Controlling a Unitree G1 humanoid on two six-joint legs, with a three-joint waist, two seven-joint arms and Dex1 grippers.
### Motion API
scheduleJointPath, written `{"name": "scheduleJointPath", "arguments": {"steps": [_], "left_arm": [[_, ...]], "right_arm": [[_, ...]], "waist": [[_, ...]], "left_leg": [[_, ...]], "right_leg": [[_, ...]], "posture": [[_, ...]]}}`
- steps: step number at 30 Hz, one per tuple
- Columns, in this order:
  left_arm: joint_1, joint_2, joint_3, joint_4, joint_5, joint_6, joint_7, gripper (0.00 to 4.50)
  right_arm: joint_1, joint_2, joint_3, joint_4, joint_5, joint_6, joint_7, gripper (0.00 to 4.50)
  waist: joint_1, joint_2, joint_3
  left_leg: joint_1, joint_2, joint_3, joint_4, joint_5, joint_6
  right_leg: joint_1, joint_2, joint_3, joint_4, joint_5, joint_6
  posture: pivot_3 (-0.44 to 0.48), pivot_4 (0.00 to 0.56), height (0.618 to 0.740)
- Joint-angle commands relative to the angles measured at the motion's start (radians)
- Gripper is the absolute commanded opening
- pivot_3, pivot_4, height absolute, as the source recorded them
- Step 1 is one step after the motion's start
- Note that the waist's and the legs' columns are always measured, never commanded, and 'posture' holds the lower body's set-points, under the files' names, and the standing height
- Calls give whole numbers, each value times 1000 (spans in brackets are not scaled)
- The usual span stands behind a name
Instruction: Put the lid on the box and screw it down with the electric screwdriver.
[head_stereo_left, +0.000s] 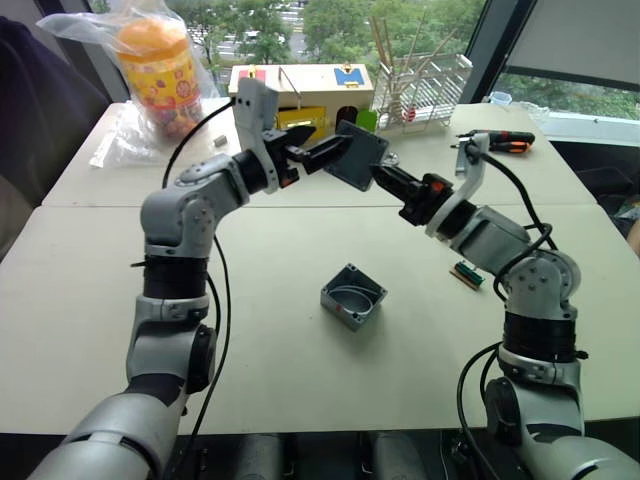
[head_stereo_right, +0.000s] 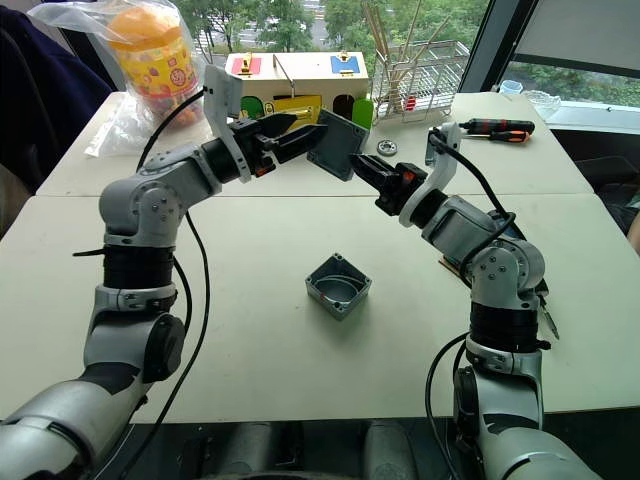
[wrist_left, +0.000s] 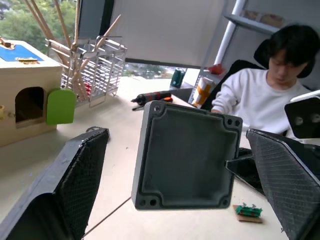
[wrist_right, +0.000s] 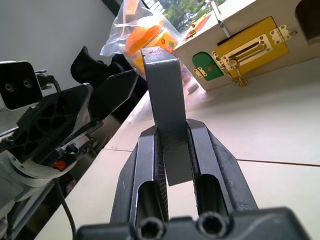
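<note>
Grey plastic, one lid (wrist_left: 185, 156) held upright in mid-air, clamped by its edge between the right gripper (wrist_right: 175, 150) fingers. Left gripper (head_stereo_left: 318, 155) spread wide, one finger either side of the lid, not touching. One open box (head_stereo_left: 353, 296) on the table (head_stereo_left: 270, 260) below both grippers. Behind: one wooden box (head_stereo_left: 300, 92), one wire rack (head_stereo_left: 425, 88), two hand screwdrivers (head_stereo_left: 505, 142)

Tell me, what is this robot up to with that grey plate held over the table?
The right tool is shut on the lid, pinching its edge and holding it up in the air. The left tool is open, its fingers spread on either side of the lid without touching it. The box sits open on the table below, uncovered. Nothing is screwed down yet.
</note>
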Motion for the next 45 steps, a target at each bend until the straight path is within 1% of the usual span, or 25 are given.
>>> {"name": "scheduleJointPath", "arguments": {"steps": [1, 2, 3, 4, 6, 9, 12, 15, 19, 21, 23, 29, 31, 33, 36, 39, 41, 45], "left_arm": [[6, 61, 77, -39, -78, 67, 0, 4482], [27, 59, 117, -51, -68, -20, 19, 4482], [50, 50, 149, -69, -62, -113, 22, 4482], [67, 53, 165, -79, -61, -149, 23, 4482], [73, 73, 149, -57, -91, -71, 15, 4482], [73, 71, 117, -39, -100, 6, 36, 4482], [92, 84, 48, -56, -83, 53, 24, 4482], [108, 98, -44, -50, -18, 50, 35, 4482], [133, 117, -132, -80, 3, 38, -30, 4482], [152, 130, -181, -106, -16, 43, -108, 4482], [163, 134, -230, -120, -7, 25, -156, 4482], [164, 117, -286, -109, 15, -25, -216, 4482], [166, 111, -294, -111, 20, -36, -224, 3956], [171, 107, -311, -117, 27, -47, -243, 3225], [177, 108, -357, -119, 53, -72, -275, 1562], [178, 110, -385, -120, 69, -87, -300, 39], [182, 112, -427, -114, 101, -118, -330, 39], [178, 103, -462, -84, 137, -151, -357, 39]], "right_arm": [[29, -92, 91, -97, -267, -257, 71, 97], [62, -170, 163, -120, -440, -426, 112, 97], [91, -234, 217, -133, -570, -564, 153, 97], [115, -282, 250, -142, -656, -663, 182, 97], [169, -342, 266, -150, -765, -816, 200, 97], [269, -377, 262, -168, -892, -984, 185, 97], [397, -408, 270, -190, -1067, -1175, 147, 97], [534, -421, 278, -217, -1260, -1331, 79, 97], [643, -396, 244, -216, -1444, -1412, -31, 97], [670, -383, 233, -211, -1534, -1420, -85, 97], [683, -364, 233, -203, -1602, -1419, -132, 97], [710, -328, 246, -186, -1702, -1402, -203, 97], [723, -319, 247, -187, -1717, -1399, -221, 97], [738, -311, 249, -193, -1735, -1399, -238, 97], [758, -296, 262, -203, -1759, -1400, -256, 97], [765, -286, 270, -202, -1776, -1399, -267, 97], [765, -278, 277, -195, -1791, -1398, -276, 97], [763, -270, 294, -186, -1816, -1398, -290, 97]], "waist": [[0, 0, 0], [2, 0, 0], [4, 0, 0], [4, 0, 0], [-2, 0, 0], [5, 0, 0], [11, 0, 0], [7, 0, 0], [6, 0, 0], [5, 0, 0], [7, 0, 0], [9, 0, 0], [9, 0, 0], [8, 0, 0], [9, 0, 0], [8, 0, 0], [8, 0, 0], [8, 0, 0]], "left_leg": [[0, 0, 0, 0, 0, 0], [0, 0, 0, 0, 0, 0], [0, -1, 0, 0, 0, 0], [0, -1, 0, 0, 0, 0], [0, -2, 0, -1, 0, 0], [1, -1, -1, -1, 1, -2], [2, -1, -2, 0, 1, -3], [3, -2, -2, -1, 1, -3], [4, -1, -2, -1, 2, -4], [5, 0, -2, -1, 2, -4], [5, 1, -2, -1, 2, -4], [6, 3, -2, -1, 2, -4], [6, 3, -2, -1, 2, -4], [6, 3, -2, -1, 2, -4], [6, 3, -2, -1, 2, -4], [6, 2, -1, -1, 2, -4], [6, 1, -1, -1, 2, -4], [6, 1, -2, -1, 2, -4]], "right_leg": [[0, 0, 0, 0, 0, 0], [0, 0, 0, 0, 0, 0], [0, 0, 0, 0, 0, 0], [0, -1, 0, -1, 0, 0], [0, -1, 1, -2, 0, 0], [1, 0, 0, -1, 0, 0], [4, -1, 0, -1, 0, 0], [5, -1, 0, -3, 0, 0], [5, 0, 0, -2, -1, 0], [5, 0, 0, -2, -1, 0], [5, 0, 0, -2, -1, 0], [7, 1, 0, -3, -1, 0], [7, 1, 0, -3, -1, 0], [7, 1, 0, -3, -1, 0], [7, 1, 0, -3, -1, 0], [8, 1, 0, -3, -1, 0], [8, 1, 0, -3, -1, 0], [8, 1, 0, -3, -1, 0]], "posture": [[0, 150, 708], [0, 150, 708], [0, 150, 708], [0, 150, 708], [0, 150, 708], [0, 150, 708], [0, 150, 708], [0, 150, 708], [0, 150, 708], [0, 150, 708], [0, 150, 708], [0, 150, 708], [0, 150, 708], [0, 150, 708], [0, 150, 708], [0, 150, 708], [0, 150, 708], [0, 150, 708]]}}
